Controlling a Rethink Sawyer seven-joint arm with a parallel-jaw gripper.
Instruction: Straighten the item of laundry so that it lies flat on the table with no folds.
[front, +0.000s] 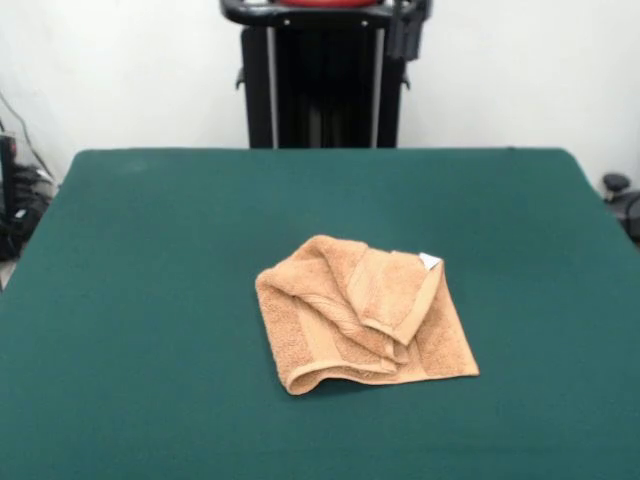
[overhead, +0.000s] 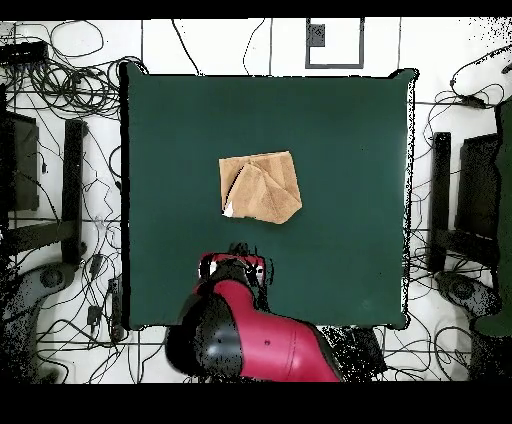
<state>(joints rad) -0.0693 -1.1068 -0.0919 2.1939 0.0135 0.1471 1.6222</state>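
Observation:
The orange-tan towel (front: 360, 315) lies crumpled near the middle of the dark green table (front: 150, 250). One corner is folded over the top, and a small white tag (front: 430, 261) shows at its far right corner. In the overhead view the towel (overhead: 262, 186) lies slightly left of the table's (overhead: 340, 120) centre, with the tag (overhead: 230, 210) on its lower left. The red arm (overhead: 250, 340) is drawn back over the table's bottom edge. Its gripper end (overhead: 235, 268) is well short of the towel and touches nothing. The front view shows the dark gripper fingers at its top edge.
The black pedestal (front: 320, 80) stands behind the table's far edge. In the overhead view, tangled cables (overhead: 60, 70) and black stands (overhead: 72, 190) lie on the floor around the table, and a dark frame (overhead: 333, 42) sits beyond its top edge.

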